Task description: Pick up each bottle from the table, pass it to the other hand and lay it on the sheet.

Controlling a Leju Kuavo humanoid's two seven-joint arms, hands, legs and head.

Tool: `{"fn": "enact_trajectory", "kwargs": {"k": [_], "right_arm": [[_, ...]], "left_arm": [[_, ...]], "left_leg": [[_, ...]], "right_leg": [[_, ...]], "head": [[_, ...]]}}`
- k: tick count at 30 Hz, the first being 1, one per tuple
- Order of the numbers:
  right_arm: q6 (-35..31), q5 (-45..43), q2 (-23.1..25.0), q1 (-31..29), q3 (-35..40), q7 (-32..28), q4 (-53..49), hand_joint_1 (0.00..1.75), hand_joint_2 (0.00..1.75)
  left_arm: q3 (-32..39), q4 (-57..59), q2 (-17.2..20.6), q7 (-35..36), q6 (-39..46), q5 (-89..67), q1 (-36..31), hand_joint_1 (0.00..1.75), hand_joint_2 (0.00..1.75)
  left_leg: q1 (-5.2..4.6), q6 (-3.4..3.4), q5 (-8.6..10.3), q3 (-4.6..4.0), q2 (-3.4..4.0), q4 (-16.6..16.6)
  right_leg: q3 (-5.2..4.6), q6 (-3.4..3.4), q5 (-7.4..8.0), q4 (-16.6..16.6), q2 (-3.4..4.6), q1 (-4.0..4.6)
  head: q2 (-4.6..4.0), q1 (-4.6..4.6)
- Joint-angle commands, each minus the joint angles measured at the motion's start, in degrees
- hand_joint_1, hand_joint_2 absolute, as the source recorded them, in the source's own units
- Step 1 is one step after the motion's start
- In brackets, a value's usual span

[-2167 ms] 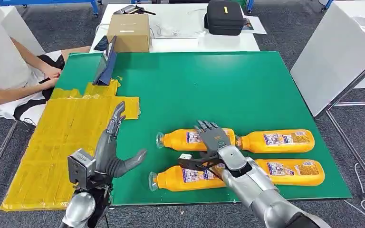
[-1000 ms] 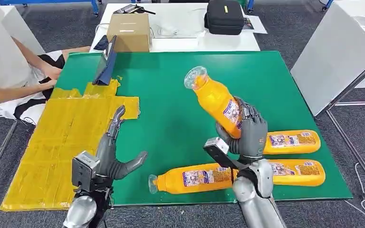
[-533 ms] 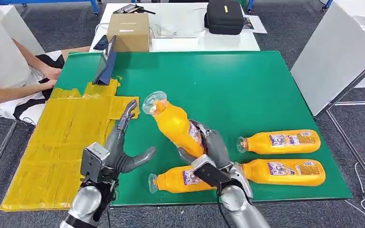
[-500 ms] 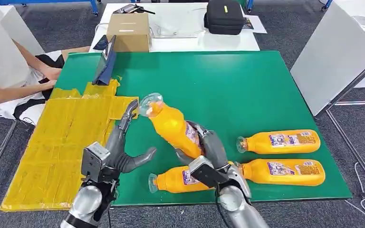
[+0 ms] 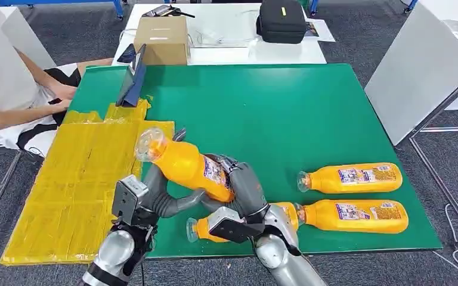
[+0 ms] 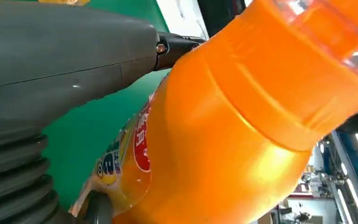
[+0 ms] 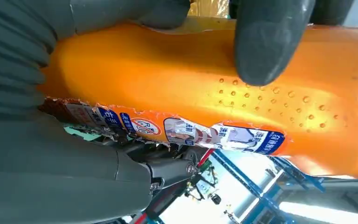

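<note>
Held bottle: an orange plastic juice bottle with a clear cap (image 5: 185,167) is being gripped at its lower body by the right hand (image 5: 244,190), tilted above the green bench (image 5: 274,107).
Left hand (image 5: 161,199): spread beneath the bottle's shoulder, fingers not yet wrapped around it.
Risk: if the bottle is being released before the left fingers close, it is likely to slip, its smooth body offering little purchase.
Count: four orange bottles; three lying on the bench (image 5: 349,177); none on the yellow sheet (image 5: 83,173).
</note>
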Motion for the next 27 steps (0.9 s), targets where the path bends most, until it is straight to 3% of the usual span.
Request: {"fn": "enact_trajectory", "kwargs": {"k": [1,17,18,19,27], "right_arm": [[-0.5,0.3,-1.1,-2.8,2.5,0.1,2.8,1.75,1.75],[-2.1,1.2,-1.6,-3.9,5.8,-0.6,3.5,1.75,1.75],[-1.9,0.7,-1.6,-4.0,5.8,-0.5,4.3,1.75,1.75],[-1.9,0.5,-1.6,-4.2,6.0,-0.5,5.2,1.75,1.75],[-1.8,-0.5,-1.3,-5.7,7.1,-0.2,9.9,1.75,1.75]], "left_arm": [[-1.9,3.9,1.3,0.4,-0.4,0.5,-2.4,0.00,1.75],[-1.4,5.2,0.4,0.1,-3.5,6.8,-3.6,0.00,1.75],[-0.8,5.0,0.1,-0.2,-3.7,8.7,-3.3,1.52,1.75],[-0.3,4.5,0.0,-0.5,-3.8,10.0,-3.0,1.75,1.75],[2.5,-1.8,-1.6,-3.1,-4.8,22.3,-1.8,1.75,1.75]], "left_leg": [[0.01,0.02,-0.06,0.28,0.05,-0.1],[0.02,0.02,-0.06,0.25,0.06,-0.1],[0.00,0.02,-0.02,0.15,0.03,0.0],[0.00,0.03,-0.04,0.27,0.05,-0.1],[0.04,0.04,-0.09,0.32,0.13,-0.1]], "right_leg": [[0.29,-0.12,-0.04,-0.1,-0.02,0.05],[0.25,-0.11,-0.04,-0.1,0.00,0.05],[0.15,-0.07,-0.01,-0.1,-0.01,0.02],[0.28,-0.10,-0.03,-0.1,-0.01,0.03],[0.33,-0.12,-0.04,-0.1,0.05,0.08]], "head": [[0.00,0.00],[0.00,0.00],[0.00,0.00],[0.00,0.00],[0.00,0.00]]}}
